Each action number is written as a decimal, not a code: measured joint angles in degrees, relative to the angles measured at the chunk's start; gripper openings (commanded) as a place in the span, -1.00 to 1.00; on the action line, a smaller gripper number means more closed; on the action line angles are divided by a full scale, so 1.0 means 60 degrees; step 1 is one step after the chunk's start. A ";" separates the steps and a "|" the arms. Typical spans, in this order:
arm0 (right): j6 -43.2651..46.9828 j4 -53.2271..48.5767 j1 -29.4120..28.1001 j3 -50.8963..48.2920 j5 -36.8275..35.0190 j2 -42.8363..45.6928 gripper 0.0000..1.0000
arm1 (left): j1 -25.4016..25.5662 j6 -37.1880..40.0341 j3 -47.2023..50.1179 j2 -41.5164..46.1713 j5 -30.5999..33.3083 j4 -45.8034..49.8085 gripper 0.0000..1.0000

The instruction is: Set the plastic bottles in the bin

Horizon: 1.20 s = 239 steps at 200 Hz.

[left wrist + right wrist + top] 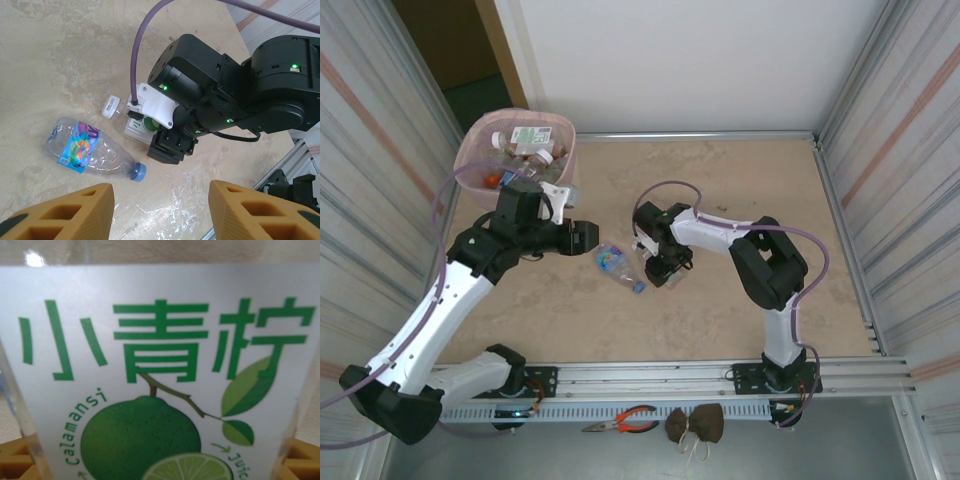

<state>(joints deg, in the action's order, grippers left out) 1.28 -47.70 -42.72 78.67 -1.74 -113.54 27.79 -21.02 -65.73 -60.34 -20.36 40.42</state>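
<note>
At mid-table, straddling the lime-label bottle [160,370] with the right gripper [665,268], yellow pads [12,462] flanking its sides; cannot tell whether clamping. Hovering the left gripper [160,194] nearby, fingers apart, holding nothing. Seeing a clear blue-capped bottle [85,150] lying flat on the table [740,180] between both grippers. Finding the bin [468,152] at the far left corner, holding several bottles [525,140].
</note>
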 measured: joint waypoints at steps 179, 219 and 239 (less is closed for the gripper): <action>-0.2025 0.2244 0.0047 -0.1370 0.1847 0.5486 0.07 | 0.0627 -0.1829 0.0954 -0.1384 -0.0754 -0.3093 0.70; -0.2259 0.2277 -0.0015 -0.1370 0.2080 0.5894 0.08 | 0.1035 -0.1898 0.0412 -0.2040 -0.0765 -0.3373 0.68; -0.2433 0.2266 0.0007 -0.1370 0.1931 0.6040 0.08 | 0.1155 -0.1905 0.0138 -0.2215 -0.0787 -0.3417 0.60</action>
<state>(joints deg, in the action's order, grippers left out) -13.32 -34.11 -42.68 70.46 9.85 -77.30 34.72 -32.45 -64.90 -73.63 -25.08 19.92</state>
